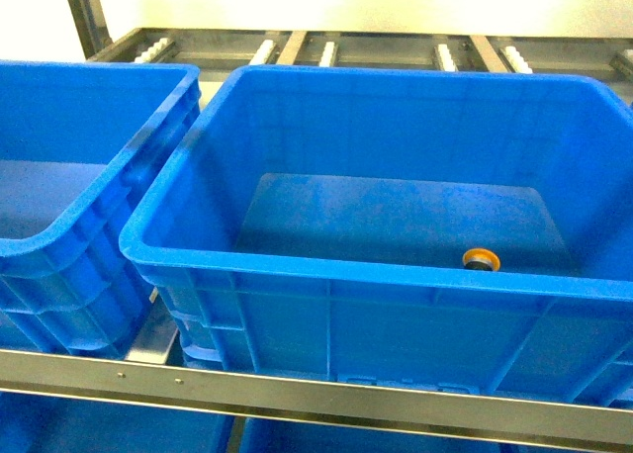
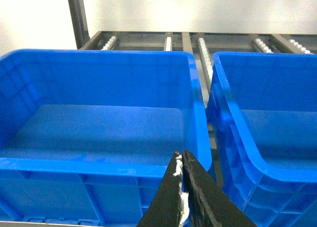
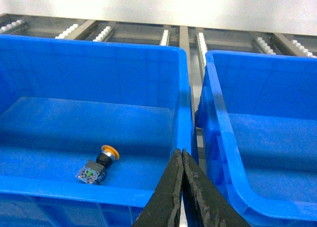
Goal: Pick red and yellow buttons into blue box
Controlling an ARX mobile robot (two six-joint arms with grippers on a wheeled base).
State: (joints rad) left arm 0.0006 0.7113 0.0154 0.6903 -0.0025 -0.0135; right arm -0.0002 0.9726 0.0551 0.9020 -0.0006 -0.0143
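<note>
Tool tips first: your right tool (image 3: pixel 182 155) shows at the bottom of the right wrist view with its two dark fingers pressed together to a point and nothing between them. It sits just outside the front rim of the blue box (image 3: pixel 89 192), near that box's right front corner. Your left tool (image 2: pixel 181 157) looks much the same in the left wrist view, fingers closed tip to tip and holding nothing, with a bit of pale wrapping on the inner side of one finger. It hangs before the front wall of a blue crate (image 2: pixel 74 165), also near the right front corner.

Inside the blue box you can see the yellow button (image 3: pixel 101 162) lying tipped on its side on the floor, cap pointing up and to the right, blocky base toward the front wall. From the head view the yellow button (image 1: pixel 481 260) shows low in the blue box (image 1: pixel 326 275), close to the front wall and right of the middle. You cannot find the red button in any view.

Beside the box stands a second blue crate (image 1: pixel 59 245) with a dipped front wall, close alongside. Both rest on a metal rack (image 1: pixel 297 399) with white rollers (image 3: pixel 104 34) behind them
</note>
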